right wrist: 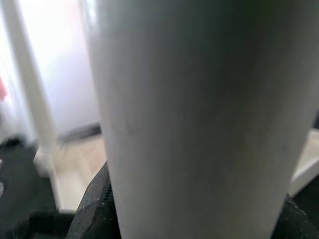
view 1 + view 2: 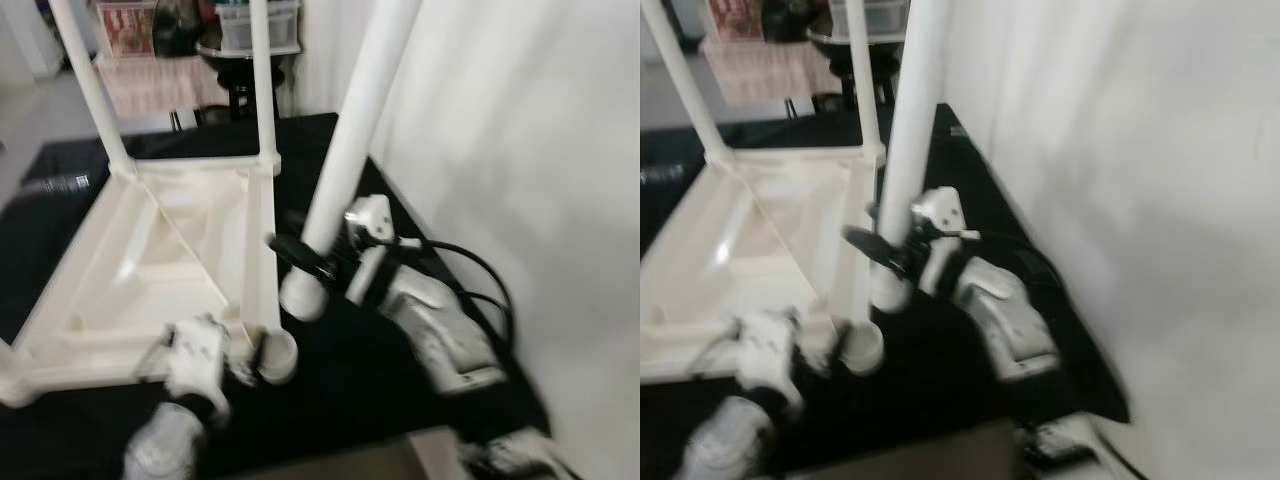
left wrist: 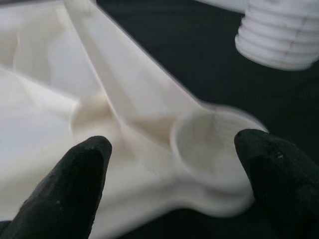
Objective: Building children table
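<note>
An upturned white children's table top lies on a black mat. My right gripper is shut on a loose white table leg, held nearly upright. The leg's threaded end hangs just above the mat, a little short of the empty near-right corner socket. My left gripper is open and low at that corner, with its black fingers on either side of the socket. The right wrist view has the leg pressed close between the fingers.
Two legs stand screwed into the far corners. A white wall runs close along the right. A black cable loops by my right arm. A plastic bottle lies at the left, with a stool and shelves behind.
</note>
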Controlling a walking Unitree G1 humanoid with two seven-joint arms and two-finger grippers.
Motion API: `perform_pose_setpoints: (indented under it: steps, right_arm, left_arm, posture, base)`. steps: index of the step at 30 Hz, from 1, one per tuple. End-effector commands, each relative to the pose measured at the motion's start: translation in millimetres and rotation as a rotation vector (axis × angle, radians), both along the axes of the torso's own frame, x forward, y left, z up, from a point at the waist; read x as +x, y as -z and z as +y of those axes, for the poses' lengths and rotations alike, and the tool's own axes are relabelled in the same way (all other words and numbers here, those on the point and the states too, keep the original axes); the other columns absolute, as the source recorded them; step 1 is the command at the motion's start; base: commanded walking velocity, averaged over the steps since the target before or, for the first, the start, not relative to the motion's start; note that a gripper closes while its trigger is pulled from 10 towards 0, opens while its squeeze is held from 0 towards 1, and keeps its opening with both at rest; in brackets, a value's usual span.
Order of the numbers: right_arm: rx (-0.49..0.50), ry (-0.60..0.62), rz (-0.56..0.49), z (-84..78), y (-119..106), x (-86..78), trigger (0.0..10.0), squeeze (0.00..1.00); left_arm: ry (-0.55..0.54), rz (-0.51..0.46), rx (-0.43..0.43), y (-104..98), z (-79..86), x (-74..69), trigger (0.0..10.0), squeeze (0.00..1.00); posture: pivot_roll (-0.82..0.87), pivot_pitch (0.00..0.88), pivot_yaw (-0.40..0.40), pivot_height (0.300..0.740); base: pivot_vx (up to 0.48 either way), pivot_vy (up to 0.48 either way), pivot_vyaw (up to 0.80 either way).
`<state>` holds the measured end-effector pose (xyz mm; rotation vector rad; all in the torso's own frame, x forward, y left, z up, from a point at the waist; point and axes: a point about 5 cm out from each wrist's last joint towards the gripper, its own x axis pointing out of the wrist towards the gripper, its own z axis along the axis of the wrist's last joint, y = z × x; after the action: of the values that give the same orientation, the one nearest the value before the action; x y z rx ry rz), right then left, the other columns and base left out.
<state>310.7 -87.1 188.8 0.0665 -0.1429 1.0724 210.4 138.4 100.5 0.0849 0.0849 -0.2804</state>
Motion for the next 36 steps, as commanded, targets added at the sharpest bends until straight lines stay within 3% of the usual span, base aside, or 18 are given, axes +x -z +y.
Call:
perform_pose_setpoints:
  steps: [1,5,6,10,15,20,26,36]
  right_arm:
    - [0.010,-0.108,-0.031,14.9,-7,-8.3,10.0,0.00]
    - [0.007,-0.146,-0.022,11.5,-6,-10.8,10.0,0.00]
    - [-0.037,-0.127,-0.012,9.2,-1,-9.4,10.0,0.00]
    - [-0.059,-0.114,-0.006,8.9,2,-8.7,10.0,0.00]
    - [-0.125,-0.159,0.022,4.4,14,-14.2,10.0,0.00]
    - [-0.187,-0.172,0.058,4.3,29,-10.0,10.0,0.00]
    - [-0.180,-0.255,0.073,5.8,30,-7.0,10.0,0.00]
    - [-0.186,-0.286,0.070,17.3,27,-1.4,10.0,0.00]
  left_arm:
    - [-0.003,0.030,0.044,5,4.5,-4.3,10.0,0.00]
    - [0.018,0.047,0.040,7,0.3,-10.4,10.0,0.00]
    - [0.039,0.068,0.061,11,-3.5,-16.9,10.0,0.00]
    - [0.042,0.073,0.070,12,-4.0,-18.4,10.0,0.00]
    - [0.069,0.070,0.160,13,-1.9,-22.6,10.0,0.00]
    - [0.082,0.081,0.131,14,-1.4,-23.3,10.0,0.00]
    - [0.111,0.091,0.168,15,-3.2,-33.2,10.0,0.00]
    - [0.055,0.091,0.156,12,0.9,-41.5,10.0,0.00]
  posture:
    - [0.02,0.000,-0.019,0.740]
    - [0.02,0.000,-0.021,0.740]
    - [0.02,0.000,-0.022,0.740]
    - [0.02,0.000,-0.019,0.740]
    - [0.02,0.000,-0.014,0.740]
    - [0.02,0.000,-0.011,0.740]
    - [0.04,0.000,-0.009,0.740]
    - [0.06,0.030,-0.022,0.740]
  base:
    - [0.000,0.000,0.80]
    - [0.000,0.000,0.80]
    - [0.000,0.000,0.00]
    - [0.000,0.000,0.00]
    - [0.000,0.000,0.00]
    - [0.000,0.000,0.00]
    - [0.000,0.000,0.00]
    - [0.000,0.000,0.00]
